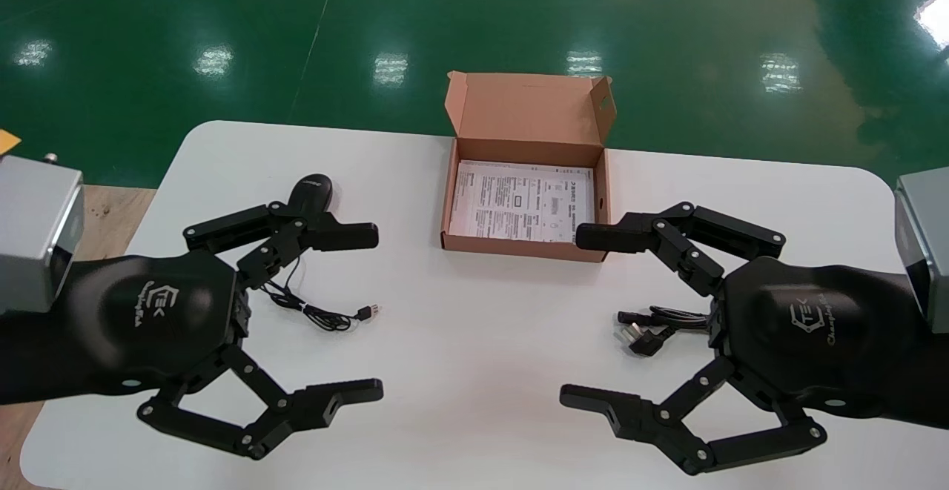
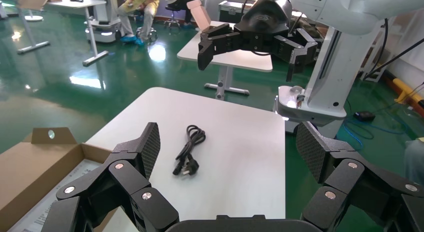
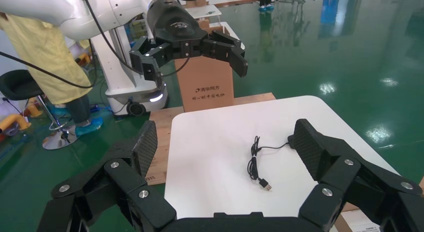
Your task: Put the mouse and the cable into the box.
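Note:
A black mouse (image 1: 311,192) lies on the white table (image 1: 474,327) at the left, and its thin cord (image 1: 319,312) trails toward me and ends in a USB plug. My left gripper (image 1: 373,313) hovers open above that cord, holding nothing. A coiled black power cable (image 1: 651,327) lies at the right, partly hidden under my open, empty right gripper (image 1: 574,316). The open brown box (image 1: 511,243) stands at the middle back. The left wrist view looks between its fingers (image 2: 150,144) at the power cable (image 2: 189,151). The right wrist view shows the mouse cord (image 3: 256,164), while a finger (image 3: 306,144) hides the mouse.
A printed sheet (image 1: 523,199) lines the box floor, and the lid (image 1: 526,108) stands up at the back. Bare tabletop lies between the grippers. A wooden pallet (image 1: 111,212) and green floor lie beyond the table's left edge.

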You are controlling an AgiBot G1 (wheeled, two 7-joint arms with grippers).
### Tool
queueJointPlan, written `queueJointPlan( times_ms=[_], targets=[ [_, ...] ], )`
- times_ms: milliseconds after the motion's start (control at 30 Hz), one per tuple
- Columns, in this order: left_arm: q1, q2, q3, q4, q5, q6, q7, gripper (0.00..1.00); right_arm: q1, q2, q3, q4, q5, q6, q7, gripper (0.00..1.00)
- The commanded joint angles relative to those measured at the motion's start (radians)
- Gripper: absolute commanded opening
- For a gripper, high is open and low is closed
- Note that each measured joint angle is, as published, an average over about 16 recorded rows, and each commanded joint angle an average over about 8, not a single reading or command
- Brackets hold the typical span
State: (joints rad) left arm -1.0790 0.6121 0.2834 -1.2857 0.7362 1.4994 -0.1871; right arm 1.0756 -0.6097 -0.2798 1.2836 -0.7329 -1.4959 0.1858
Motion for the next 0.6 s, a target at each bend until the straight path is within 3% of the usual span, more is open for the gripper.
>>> queueJointPlan(
  times_ms=[33,167,300,433,600],
  targets=[
    [0.004,0.000,-0.002,0.002,-0.005,-0.004,0.000,1.00,-0.001,-0.001,0.000,0.000,0.002,0.001,0.001,1.00],
    [-0.031,0.006,0.021,-0.005,0.036,0.022,-0.001,1.00,0.009,0.013,-0.001,0.002,-0.022,-0.007,-0.013,1.00],
    [-0.143,0.034,0.099,0.018,0.157,0.066,0.004,1.00,0.052,0.050,-0.015,-0.017,-0.116,-0.038,-0.074,1.00],
    [-0.279,0.085,0.203,0.107,0.321,0.081,0.039,1.00,0.130,0.078,-0.061,-0.071,-0.274,-0.073,-0.189,1.00],
    [-0.422,0.168,0.337,0.274,0.542,0.078,0.147,1.00,0.247,0.058,-0.154,-0.193,-0.484,-0.077,-0.373,1.00]
  ],
)
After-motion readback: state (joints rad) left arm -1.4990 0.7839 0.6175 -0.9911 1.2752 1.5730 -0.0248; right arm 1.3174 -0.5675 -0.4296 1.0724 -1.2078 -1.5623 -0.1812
